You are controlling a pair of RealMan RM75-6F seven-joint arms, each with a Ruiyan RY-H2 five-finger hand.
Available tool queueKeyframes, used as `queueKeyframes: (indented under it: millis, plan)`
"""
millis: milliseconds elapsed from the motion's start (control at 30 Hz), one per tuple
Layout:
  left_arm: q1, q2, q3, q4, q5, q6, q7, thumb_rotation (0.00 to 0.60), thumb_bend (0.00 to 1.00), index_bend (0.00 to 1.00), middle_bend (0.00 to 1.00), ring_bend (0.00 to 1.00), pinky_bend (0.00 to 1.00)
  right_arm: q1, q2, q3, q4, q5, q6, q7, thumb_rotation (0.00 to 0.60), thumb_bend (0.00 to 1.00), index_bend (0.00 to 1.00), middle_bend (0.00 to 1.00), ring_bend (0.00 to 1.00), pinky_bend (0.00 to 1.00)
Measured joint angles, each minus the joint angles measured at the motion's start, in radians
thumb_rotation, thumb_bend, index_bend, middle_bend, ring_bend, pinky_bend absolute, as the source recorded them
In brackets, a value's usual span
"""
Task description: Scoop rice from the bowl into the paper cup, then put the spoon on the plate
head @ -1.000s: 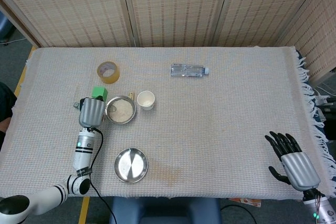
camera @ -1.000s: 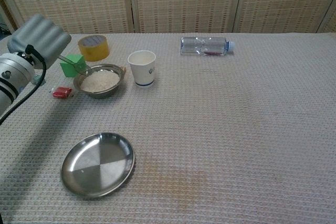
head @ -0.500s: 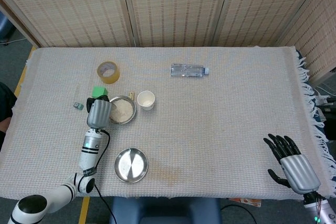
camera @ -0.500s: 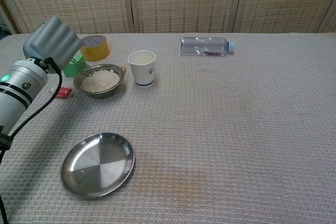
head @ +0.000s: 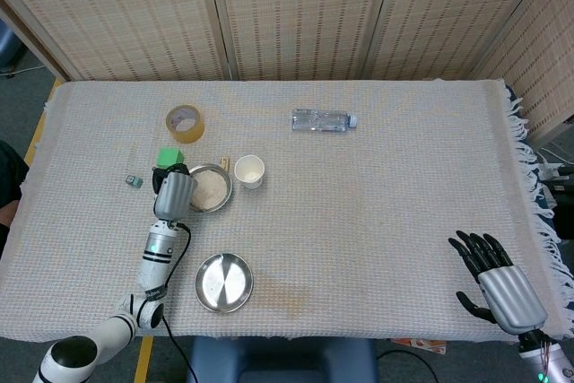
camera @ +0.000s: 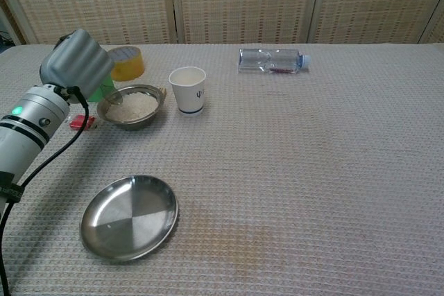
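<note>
A metal bowl (head: 230,195) (camera: 133,123) of white rice (head: 213,186) (camera: 132,107) stands at the table's left. Just right of it is the white paper cup (head: 249,170) (camera: 188,89), upright and looking empty. The round metal plate (head: 224,282) (camera: 130,217) lies bare near the front edge. My left hand (head: 174,193) (camera: 76,60) hovers at the bowl's left rim, fingers curled around the spoon (camera: 115,93), whose tip shows at that rim. My right hand (head: 498,280) hovers far off at the front right corner, fingers spread and holding nothing.
A yellow tape roll (head: 185,123) (camera: 123,62) and a green block (head: 169,158) (camera: 104,88) sit behind the bowl. A small red item (camera: 81,122) lies left of it. A clear water bottle (head: 323,120) (camera: 272,60) lies on its side at the back centre.
My left hand has moved right, from beside the bowl to its left rim, and the arm has swung in behind it. My right hand has barely shifted.
</note>
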Motion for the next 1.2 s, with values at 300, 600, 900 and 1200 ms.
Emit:
queueKeyframes:
  millis: [300,600,900,1200]
  plan:
    - [-0.01,-0.046,0.007,0.102,0.025,-0.001,0.018,0.6,0.41,0.68,1.0,1.0,1.0,-0.005,0.006,-0.004,-0.004,-0.01,0.011,0.0,0.6,0.21,0.0,0.0,0.0,0.0]
    - [0.004,-0.076,0.063,0.216,0.088,-0.018,0.081,0.6,0.41,0.66,1.0,1.0,1.0,-0.005,0.012,-0.011,-0.01,-0.019,0.005,0.002,0.6,0.21,0.0,0.0,0.0,0.0]
    - [0.008,-0.096,0.062,0.232,0.102,-0.024,0.054,0.6,0.41,0.66,1.0,1.0,1.0,-0.003,0.013,-0.01,-0.01,-0.015,0.001,0.006,0.6,0.21,0.0,0.0,0.0,0.0]
    - [0.001,-0.094,0.019,0.192,0.075,-0.035,0.008,0.6,0.41,0.67,1.0,1.0,1.0,-0.001,0.013,-0.008,-0.007,-0.014,0.0,0.01,0.6,0.21,0.0,0.0,0.0,0.0]
